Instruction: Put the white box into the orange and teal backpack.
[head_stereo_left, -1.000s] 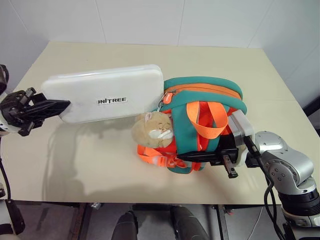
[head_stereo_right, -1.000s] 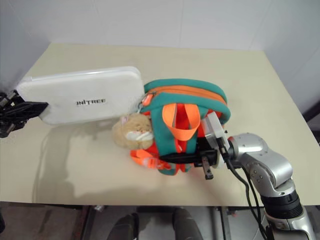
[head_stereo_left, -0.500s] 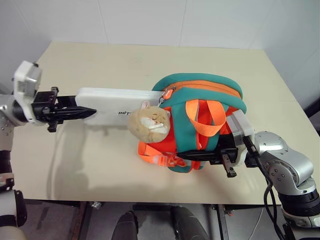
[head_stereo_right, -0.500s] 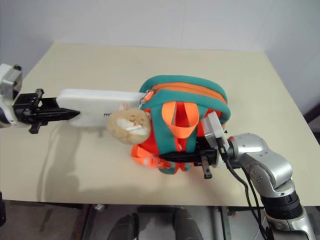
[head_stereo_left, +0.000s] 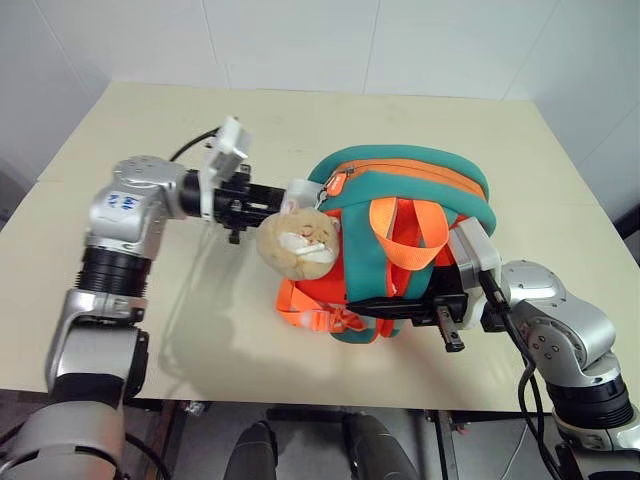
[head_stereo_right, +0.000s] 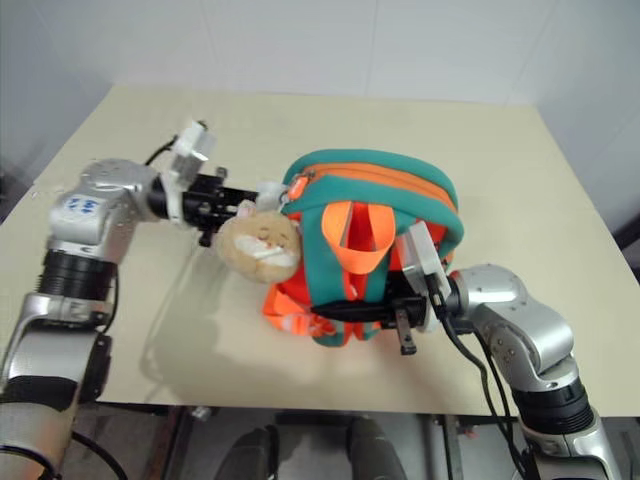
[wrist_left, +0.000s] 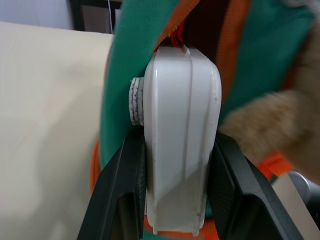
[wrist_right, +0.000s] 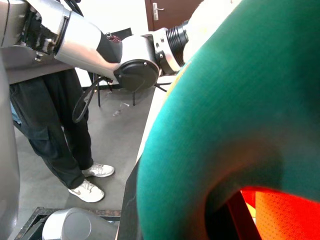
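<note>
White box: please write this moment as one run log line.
white box: mostly inside orange and teal backpack | left end effector: gripping box | right end effector: holding backpack

No readable text, label, brand or number anywhere in the current views. White box (wrist_left: 181, 145): the end that shows is blank, no lettering on it. Small blue marks on the upper casing of the left arm (head_stereo_left: 122, 200): too small to read. Orange and teal backpack (head_stereo_left: 400, 245): no legible tag or print on the panels or straps.
</note>
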